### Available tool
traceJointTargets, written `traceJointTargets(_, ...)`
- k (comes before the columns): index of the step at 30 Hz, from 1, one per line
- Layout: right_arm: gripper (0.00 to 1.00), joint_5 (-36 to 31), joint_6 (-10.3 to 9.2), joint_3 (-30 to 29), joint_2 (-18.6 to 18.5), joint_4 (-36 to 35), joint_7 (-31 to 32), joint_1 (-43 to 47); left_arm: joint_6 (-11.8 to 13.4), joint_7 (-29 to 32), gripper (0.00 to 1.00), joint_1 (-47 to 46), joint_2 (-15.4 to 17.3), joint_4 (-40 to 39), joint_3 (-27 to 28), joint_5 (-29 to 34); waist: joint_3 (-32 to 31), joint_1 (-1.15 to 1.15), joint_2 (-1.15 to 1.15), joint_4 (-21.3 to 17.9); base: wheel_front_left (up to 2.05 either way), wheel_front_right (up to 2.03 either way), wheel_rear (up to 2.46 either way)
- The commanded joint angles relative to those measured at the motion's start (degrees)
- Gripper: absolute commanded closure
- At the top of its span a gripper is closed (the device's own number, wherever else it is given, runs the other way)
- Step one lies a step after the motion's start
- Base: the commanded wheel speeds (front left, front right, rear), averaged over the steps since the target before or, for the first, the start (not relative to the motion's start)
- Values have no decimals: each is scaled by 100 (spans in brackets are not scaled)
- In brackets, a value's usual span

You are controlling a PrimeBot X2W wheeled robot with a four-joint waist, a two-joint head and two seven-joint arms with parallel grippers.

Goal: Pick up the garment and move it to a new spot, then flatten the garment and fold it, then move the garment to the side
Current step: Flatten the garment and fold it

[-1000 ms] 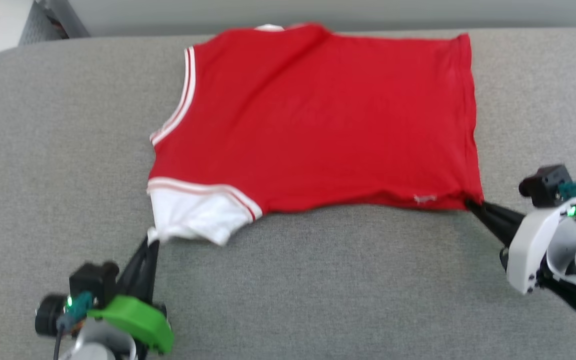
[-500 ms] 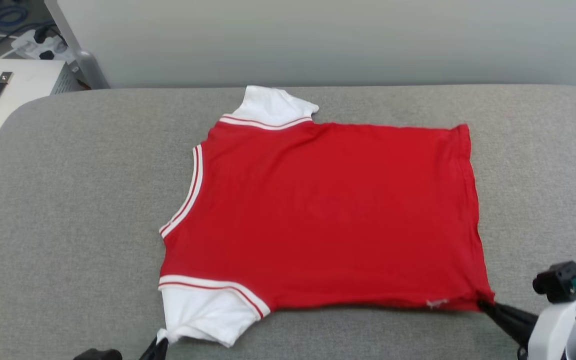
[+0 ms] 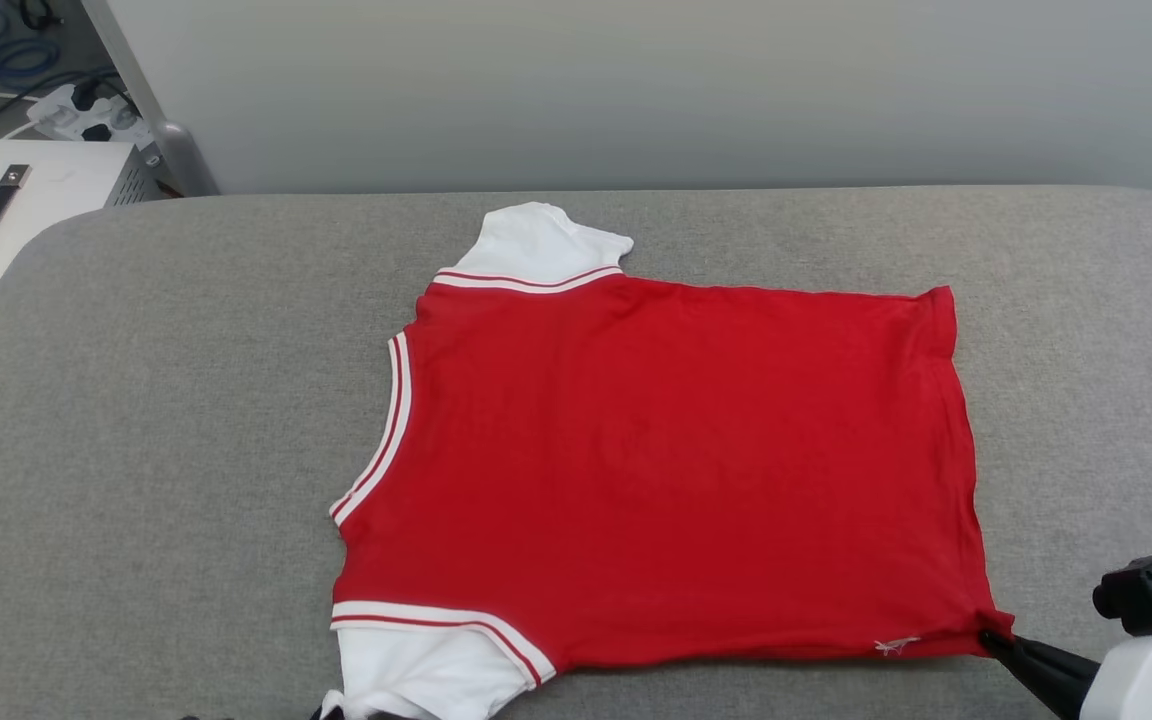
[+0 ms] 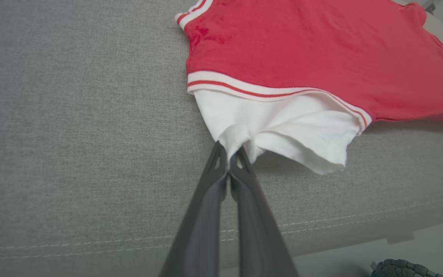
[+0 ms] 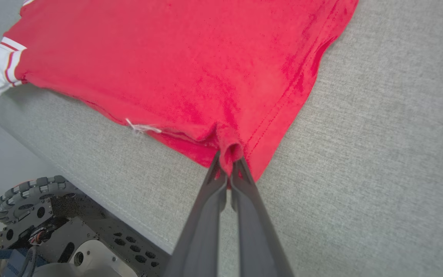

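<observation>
Red jersey-style T-shirt with white short sleeves (image 3: 656, 470) lies spread flat at centre frame on grey fabric-covered desk (image 3: 136, 450), collar toward frame left, hem toward right. Right end effector (image 3: 998, 642), lower right: dark fingers closed on the lower-right hem corner. White case with black handle (image 3: 6, 210) stands upper left.

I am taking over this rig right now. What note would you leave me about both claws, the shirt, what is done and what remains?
Left claw: shut on the edge of the near white sleeve, which is bunched at the tips.
Right claw: shut on the near hem corner.
Shirt: spread on the grey pad, plain red face up, collar side to the robot's left, hem to its right. The far sleeve lies flat.
Done: the shirt looks placed and mostly flattened.
Left: smooth the near sleeve, fold the shirt, then move it to the side.
</observation>
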Motion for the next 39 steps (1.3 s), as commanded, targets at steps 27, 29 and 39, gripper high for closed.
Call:
traceJointTargets(27,100,-773,-4,-1380,969,-168,1080,-1210,-551,269,100,-4473,674,2237,-717,518,1545,1,0,-605,0,0,0)
traceJointTargets(29,100,-806,-4,-1339,1038,-34,1048,-1365,-555,200,100,-4603,627,2499,-797,430,1610,1,0,-608,0,0,0)
traceJointTargets(39,100,-1193,-4,-1010,1306,819,671,-1834,-558,-197,100,-4963,574,3362,-1495,107,1660,1,0,-528,0,0,0)
